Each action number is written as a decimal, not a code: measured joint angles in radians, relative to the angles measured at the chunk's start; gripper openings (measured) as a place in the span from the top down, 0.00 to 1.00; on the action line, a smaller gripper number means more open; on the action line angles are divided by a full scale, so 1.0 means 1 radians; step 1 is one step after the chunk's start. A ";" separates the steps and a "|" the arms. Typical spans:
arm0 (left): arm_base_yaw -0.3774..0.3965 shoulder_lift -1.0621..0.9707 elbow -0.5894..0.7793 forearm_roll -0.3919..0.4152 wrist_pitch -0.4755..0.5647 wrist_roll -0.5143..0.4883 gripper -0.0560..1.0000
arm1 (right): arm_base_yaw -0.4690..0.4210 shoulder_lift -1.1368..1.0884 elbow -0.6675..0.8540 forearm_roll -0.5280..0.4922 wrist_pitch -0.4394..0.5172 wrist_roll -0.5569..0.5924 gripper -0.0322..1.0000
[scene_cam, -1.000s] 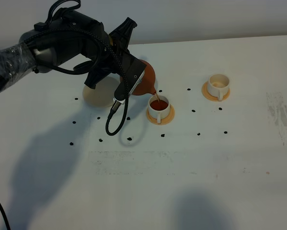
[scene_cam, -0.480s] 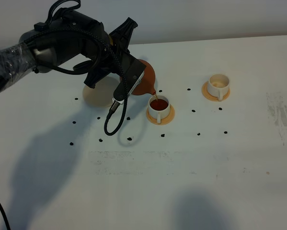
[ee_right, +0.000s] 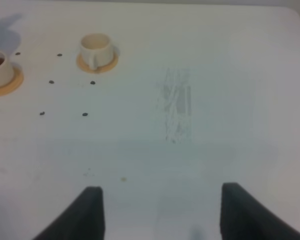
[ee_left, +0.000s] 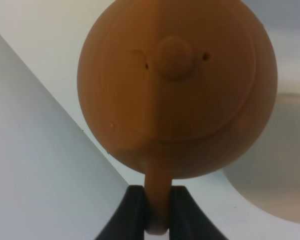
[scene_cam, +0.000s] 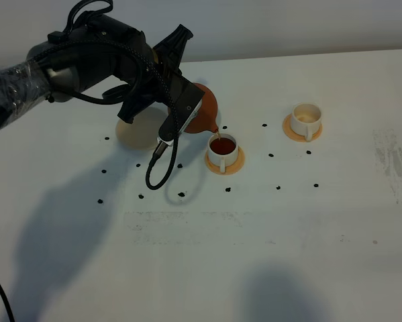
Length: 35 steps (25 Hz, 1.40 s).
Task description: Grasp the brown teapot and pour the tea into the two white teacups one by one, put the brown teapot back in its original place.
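Nearest, out toward the right edge of the counter (scene_cam: 254,255), found the right claw (ee_right: 162,215) spread wide with nothing in it. Farther in, roughly midway between the left and right edges, saw the first of the two white teacups (scene_cam: 222,150) on its orange coaster (scene_cam: 235,166), dark with tea (scene_cam: 222,144) close to the rim. Just beyond and above it, noted the brown teapot (scene_cam: 204,115) tipped spout-down over that cup, a thin stream running in, and the left claw (ee_left: 157,212) pinched tight on the loop handle (ee_left: 157,190). Behind the teapot toward the left edge, made out the cream saucer (scene_cam: 133,134), bare where visible and partly hidden under the arm. Nearer the far and right edges, spotted the second teacup (scene_cam: 305,119) on its own coaster (scene_cam: 296,136), seemingly without tea. Judged the first pour nearly done. Next, would need to level the teapot to cut the stream, carry it rightward over the second cup without dripping, and tip again gently.
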<state>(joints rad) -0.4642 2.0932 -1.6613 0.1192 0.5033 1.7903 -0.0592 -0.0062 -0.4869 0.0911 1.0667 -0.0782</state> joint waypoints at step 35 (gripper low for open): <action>0.051 -0.066 0.000 -0.101 0.170 -0.391 0.85 | 0.000 0.000 0.000 0.000 0.000 0.000 0.47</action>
<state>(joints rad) -0.4131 2.0271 -1.6613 0.0178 0.6737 1.3989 -0.0592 -0.0062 -0.4869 0.0911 1.0667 -0.0782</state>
